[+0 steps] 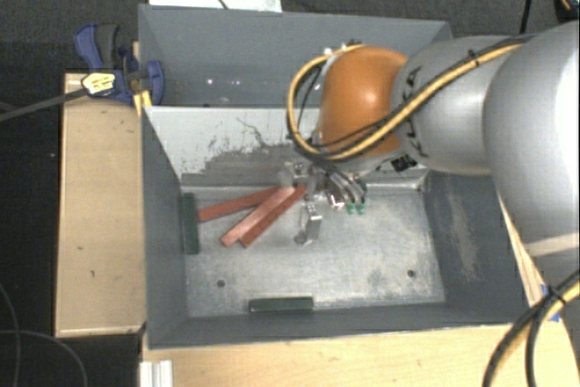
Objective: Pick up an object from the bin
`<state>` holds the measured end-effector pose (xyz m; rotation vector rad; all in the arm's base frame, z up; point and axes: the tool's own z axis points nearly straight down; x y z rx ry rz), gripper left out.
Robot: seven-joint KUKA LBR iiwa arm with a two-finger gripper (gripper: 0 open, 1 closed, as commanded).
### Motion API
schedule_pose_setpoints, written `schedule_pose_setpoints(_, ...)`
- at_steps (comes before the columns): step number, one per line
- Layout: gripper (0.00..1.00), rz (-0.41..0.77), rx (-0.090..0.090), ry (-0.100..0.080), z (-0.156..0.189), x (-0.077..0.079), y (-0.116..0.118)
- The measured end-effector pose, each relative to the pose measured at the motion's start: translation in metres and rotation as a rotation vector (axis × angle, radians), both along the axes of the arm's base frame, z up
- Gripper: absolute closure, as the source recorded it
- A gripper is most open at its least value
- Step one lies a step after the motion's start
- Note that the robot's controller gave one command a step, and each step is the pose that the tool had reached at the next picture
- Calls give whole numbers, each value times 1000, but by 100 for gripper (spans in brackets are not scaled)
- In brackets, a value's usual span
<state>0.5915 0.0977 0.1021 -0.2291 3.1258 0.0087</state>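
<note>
Gripper [309, 227] sat low over the middle of the grey bin [385, 263], touching or just beside the right end of the thicker reddish-brown wooden block [261, 219]. Couldn't tell how far open it was, or whether it had hold of anything. The thinner reddish-brown stick [234, 208] lay just behind that block, the two meeting at their right ends in a V. One dark green bar [188, 224] lay along the left wall, and another dark bar [281, 304] lay along the front wall.

No legible text, label, brand, number or sign anywhere
</note>
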Motion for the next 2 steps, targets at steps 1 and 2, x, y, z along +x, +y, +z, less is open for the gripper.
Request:
schedule_pose_setpoints(1,0,280,-3,-1,12,2,73)
schedule_pose_setpoints(2,0,455,-7,6,-33,-4,52)
